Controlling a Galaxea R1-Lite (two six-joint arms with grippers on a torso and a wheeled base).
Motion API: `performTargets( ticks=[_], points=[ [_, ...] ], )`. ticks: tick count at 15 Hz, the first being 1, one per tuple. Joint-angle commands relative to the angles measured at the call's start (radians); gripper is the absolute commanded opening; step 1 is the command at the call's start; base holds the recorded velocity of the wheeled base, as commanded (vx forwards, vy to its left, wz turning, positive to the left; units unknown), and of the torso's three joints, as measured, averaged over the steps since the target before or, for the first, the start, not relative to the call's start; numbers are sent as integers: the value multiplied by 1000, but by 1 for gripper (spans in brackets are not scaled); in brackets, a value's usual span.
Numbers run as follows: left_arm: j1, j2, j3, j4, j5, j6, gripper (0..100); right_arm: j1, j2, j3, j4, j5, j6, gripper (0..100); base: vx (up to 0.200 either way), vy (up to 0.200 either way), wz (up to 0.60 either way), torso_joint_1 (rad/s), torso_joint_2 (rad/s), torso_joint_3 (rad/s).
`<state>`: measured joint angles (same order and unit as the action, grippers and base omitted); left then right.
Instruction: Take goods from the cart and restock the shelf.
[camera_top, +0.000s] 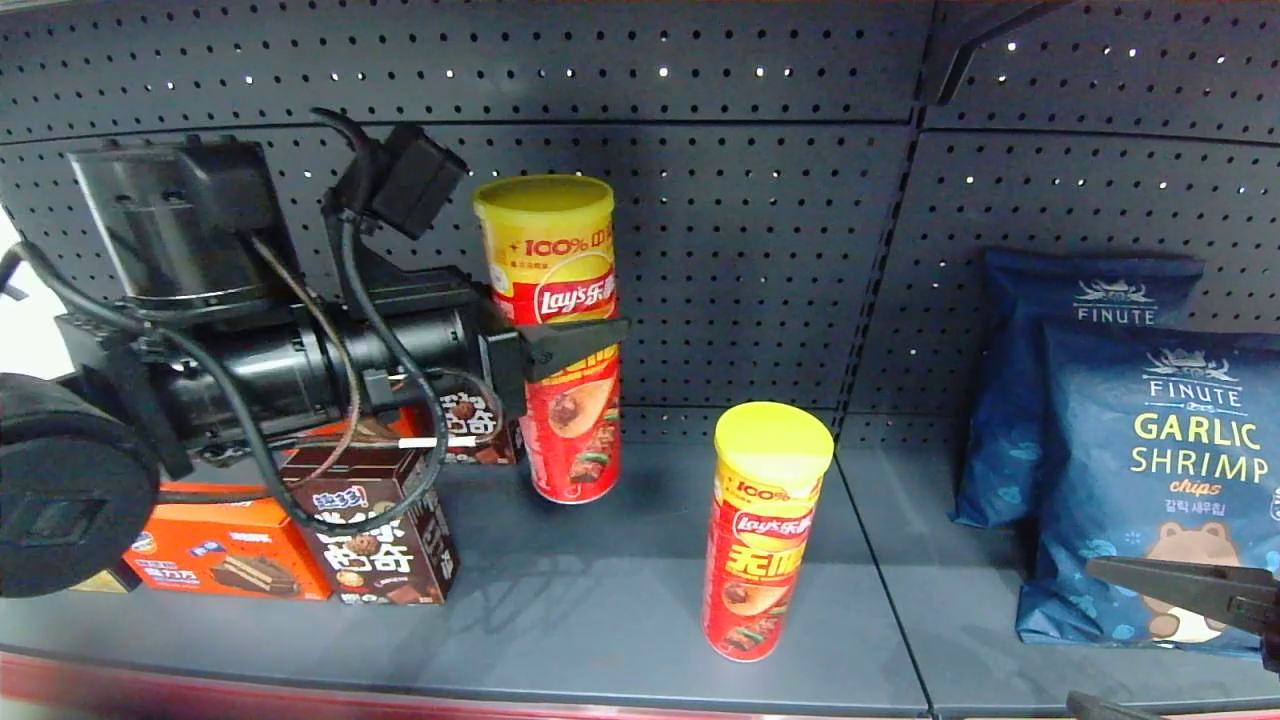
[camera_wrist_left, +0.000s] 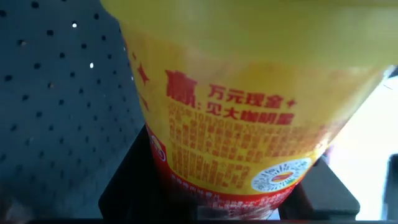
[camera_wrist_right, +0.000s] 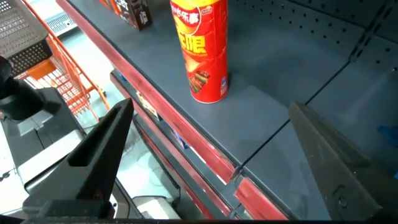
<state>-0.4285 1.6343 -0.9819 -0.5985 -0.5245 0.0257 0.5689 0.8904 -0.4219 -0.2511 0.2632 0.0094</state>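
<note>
A: Left gripper (camera_top: 570, 348) is clamped on the held can (camera_top: 548, 240), behind and left of the standing can (camera_top: 765, 530). Risk?
B: Letting go while it's tilted, it could topple into that can. Right gripper (camera_wrist_right: 211, 111), fingers apart, sits right of it; its wrist view adds the orange cart (camera_wrist_right: 68, 87)

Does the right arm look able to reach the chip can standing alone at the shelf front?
Probably yes: the right arm's jaws stand open near the front can, with only bare shelf between them and nothing crowding it.
</note>
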Motion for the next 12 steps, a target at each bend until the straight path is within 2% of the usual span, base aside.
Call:
performTargets(
  ticks=[1,2,5,6,8,12],
  points=[
    [1,136,-32,-52,-35,-1,0,2,7,-5,-1,1,0,100,0,0,0,0,0,0],
    [2,174,-58,-83,-88,-3,0,3,8,-9,-1,2,0,100,0,0,0,0,0,0],
    [-6,282,-127,-178,-129,-13,0,5,7,-8,-1,2,0,100,0,0,0,0,0,0],
    [-6,308,-144,-193,-181,-27,0,5,7,-8,-1,2,1,100,0,0,0,0,0,0],
    [-3,337,-169,-210,-250,-35,0,5,7,-9,-1,2,4,100,0,0,0,0,0,0],
    [2,371,-192,-211,-307,-59,0,5,7,-8,-1,2,4,100,0,0,0,0,0,0]
  ],
)
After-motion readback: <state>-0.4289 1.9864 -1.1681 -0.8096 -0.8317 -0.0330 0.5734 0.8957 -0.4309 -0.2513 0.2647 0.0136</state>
